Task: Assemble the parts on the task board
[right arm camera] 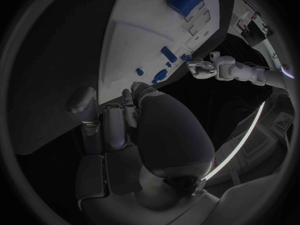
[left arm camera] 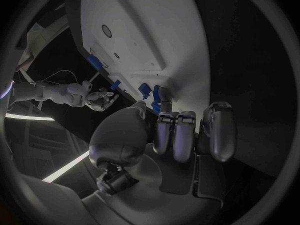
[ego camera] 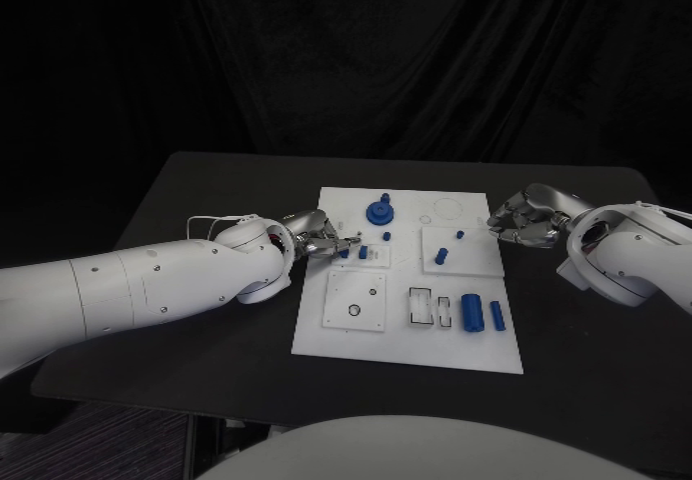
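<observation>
The white task board (ego camera: 418, 345) lies in the middle of the table. A blue gear-like part (ego camera: 379, 211) stands near its far edge, and small blue pegs (ego camera: 440, 255) stand on a raised square plate. A large blue cylinder (ego camera: 472, 310) and a slimmer one (ego camera: 496, 315) lie at the near right. My left hand (ego camera: 320, 240) (left arm camera: 181, 135) sits at the board's left edge. Its thumb and one finger are nearly closed, holding nothing, and its other fingers are curled. My right hand (ego camera: 522, 220) (right arm camera: 119, 125) rests by the board's right edge, fingers curled in, holding nothing.
A square plate with a round hole (ego camera: 355, 300) and rectangular slots (ego camera: 421, 305) lie on the board's near half. Bare black table (ego camera: 216, 200) runs along both sides of the board.
</observation>
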You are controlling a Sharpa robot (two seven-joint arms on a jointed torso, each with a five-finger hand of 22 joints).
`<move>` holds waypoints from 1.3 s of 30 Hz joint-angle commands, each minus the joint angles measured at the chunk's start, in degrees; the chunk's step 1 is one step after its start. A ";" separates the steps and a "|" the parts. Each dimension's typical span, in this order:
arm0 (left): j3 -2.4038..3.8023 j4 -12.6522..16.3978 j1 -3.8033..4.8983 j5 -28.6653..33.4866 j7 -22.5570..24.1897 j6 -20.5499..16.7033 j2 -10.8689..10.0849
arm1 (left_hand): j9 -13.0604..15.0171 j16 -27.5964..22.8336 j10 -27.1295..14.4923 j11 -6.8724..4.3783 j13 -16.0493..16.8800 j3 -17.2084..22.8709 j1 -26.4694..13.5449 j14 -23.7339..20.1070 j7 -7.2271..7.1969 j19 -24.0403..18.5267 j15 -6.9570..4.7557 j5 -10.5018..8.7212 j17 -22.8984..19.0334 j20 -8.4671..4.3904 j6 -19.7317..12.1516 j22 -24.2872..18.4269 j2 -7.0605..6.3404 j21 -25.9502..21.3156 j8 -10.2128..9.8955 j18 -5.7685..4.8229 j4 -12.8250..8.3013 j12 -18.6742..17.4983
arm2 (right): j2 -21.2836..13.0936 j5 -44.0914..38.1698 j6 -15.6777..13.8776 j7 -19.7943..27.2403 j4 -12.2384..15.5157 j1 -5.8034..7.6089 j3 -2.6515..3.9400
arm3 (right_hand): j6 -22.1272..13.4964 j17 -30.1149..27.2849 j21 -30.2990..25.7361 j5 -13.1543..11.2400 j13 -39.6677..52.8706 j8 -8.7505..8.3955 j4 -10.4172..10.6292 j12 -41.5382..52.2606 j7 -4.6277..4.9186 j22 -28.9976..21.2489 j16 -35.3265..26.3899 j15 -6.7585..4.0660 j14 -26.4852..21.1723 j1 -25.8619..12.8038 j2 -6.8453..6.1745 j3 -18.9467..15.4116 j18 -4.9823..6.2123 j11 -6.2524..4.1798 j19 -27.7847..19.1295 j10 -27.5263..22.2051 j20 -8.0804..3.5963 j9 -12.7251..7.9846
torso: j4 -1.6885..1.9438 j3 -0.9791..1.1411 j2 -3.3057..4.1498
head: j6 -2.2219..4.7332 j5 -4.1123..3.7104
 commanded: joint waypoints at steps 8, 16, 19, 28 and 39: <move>0.02 0.01 -0.11 0.06 0.61 -0.67 0.02 | 1.50 0.15 5.96 -0.04 15.05 -3.11 -3.56 5.95 -0.15 0.40 -0.19 0.59 15.05 0.09 0.85 11.61 2.63 0.34 1.00 -0.41 0.04 0.15 | -0.16 -0.06 0.58 -0.77 0.09 -0.18 0.03 | -0.06 -0.09 -0.19 0.32 -0.05 -0.25 -0.07 -0.25 0.31 5.93 -0.35 0.46 0.19 -0.53 -0.11 0.33 1.17 -0.06 -0.39 -0.48 0.05 0.00 | 0.04 -0.01 0.05 | -0.01 -0.05; 0.02 -0.11 -0.11 0.06 2.53 -2.12 -0.09 | 1.64 0.15 5.96 -0.10 15.05 -6.24 -5.60 5.95 -0.23 0.36 -0.26 2.31 15.05 0.03 -0.37 11.59 7.41 0.28 4.48 -0.40 -0.05 0.15 | -0.11 -0.06 0.58 -0.77 0.05 -0.19 0.03 | -0.06 -0.09 -0.19 0.32 -0.05 -0.25 -0.07 -0.25 0.31 5.93 -0.35 0.46 0.19 -0.53 -0.11 0.33 1.17 -0.06 -0.39 -0.48 0.05 0.00 | 0.03 0.00 0.05 | -0.01 -0.05; 0.02 -0.23 -0.11 0.07 3.42 -2.26 -0.11 | 1.61 0.15 5.96 -0.15 15.05 -6.65 -4.53 5.95 -0.30 0.35 -0.28 3.67 15.05 0.01 -0.78 11.60 8.51 0.29 5.56 -0.40 -0.08 0.15 | -0.07 -0.05 0.57 -0.77 0.03 -0.19 0.03 | -0.06 -0.09 -0.19 0.32 -0.05 -0.25 -0.07 -0.25 0.31 5.93 -0.35 0.46 0.19 -0.53 -0.11 0.33 1.17 -0.06 -0.39 -0.48 0.05 0.00 | 0.00 -0.01 0.01 | -0.01 0.00; 0.02 -0.30 -0.11 0.07 4.86 -1.34 -0.19 | 1.51 0.15 5.96 -0.19 15.05 -7.48 -1.39 5.95 -0.35 0.09 -0.31 7.47 15.05 -0.02 -2.03 11.49 9.85 -0.04 7.20 -0.32 -0.11 0.15 | 0.02 -0.02 0.54 -0.77 -0.02 -0.21 0.03 | -0.04 -0.10 -0.29 0.33 -0.04 -0.26 -0.04 -0.25 0.31 5.92 -0.36 0.47 0.17 -0.61 -0.09 0.37 1.18 -0.06 -0.41 -0.49 0.06 0.01 | -0.05 -0.02 -0.07 | -0.01 0.07; 0.02 -0.42 -0.11 0.07 5.67 -0.65 -0.02 | 1.47 0.15 5.96 -0.12 15.05 -7.54 -0.05 5.95 -0.30 -0.08 -0.23 8.80 15.05 0.04 -2.52 11.44 10.40 -0.22 7.45 -0.29 -0.14 0.15 | 0.14 0.12 0.52 -0.72 -0.07 -0.22 0.03 | -0.04 -0.11 -0.42 0.35 -0.06 -0.26 -0.05 -0.25 0.31 5.90 -0.37 0.47 0.17 -0.59 -0.06 0.41 1.20 -0.06 -0.45 -0.50 0.06 0.01 | -0.05 0.00 0.00 | -0.01 0.07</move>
